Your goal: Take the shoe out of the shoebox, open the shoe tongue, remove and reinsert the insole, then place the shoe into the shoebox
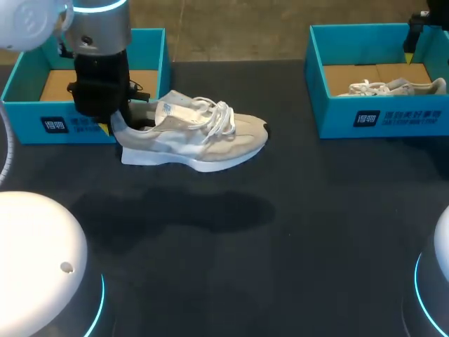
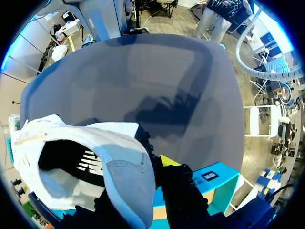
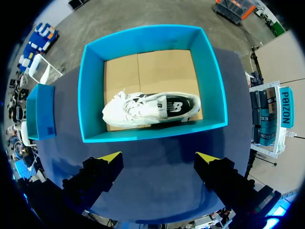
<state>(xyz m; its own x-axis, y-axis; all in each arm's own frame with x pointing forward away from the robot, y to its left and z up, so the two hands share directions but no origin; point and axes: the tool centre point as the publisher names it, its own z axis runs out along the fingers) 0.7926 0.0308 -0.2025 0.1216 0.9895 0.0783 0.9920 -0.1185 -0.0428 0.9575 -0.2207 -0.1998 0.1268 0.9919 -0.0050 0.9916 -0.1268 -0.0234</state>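
A beige and white sneaker point(image 1: 193, 133) hangs above the dark table, toe pointing right, with its shadow on the table below. My left gripper point(image 1: 112, 126) is shut on its heel collar. In the left wrist view one yellow-tipped finger point(image 2: 169, 161) presses the outside of the heel of the sneaker point(image 2: 109, 171); the other finger is hidden inside the shoe. The left blue shoebox point(image 1: 70, 125) stands just behind the heel. My right gripper point(image 3: 159, 160) stands open above the near wall of the right blue shoebox point(image 3: 143, 36).
A second sneaker point(image 3: 152, 109) stands upright on the cardboard floor of the right shoebox point(image 1: 379, 116), seen also in the head view as a pale shoe point(image 1: 393, 87). The left box point(image 2: 214, 179) shows under my left fingers.
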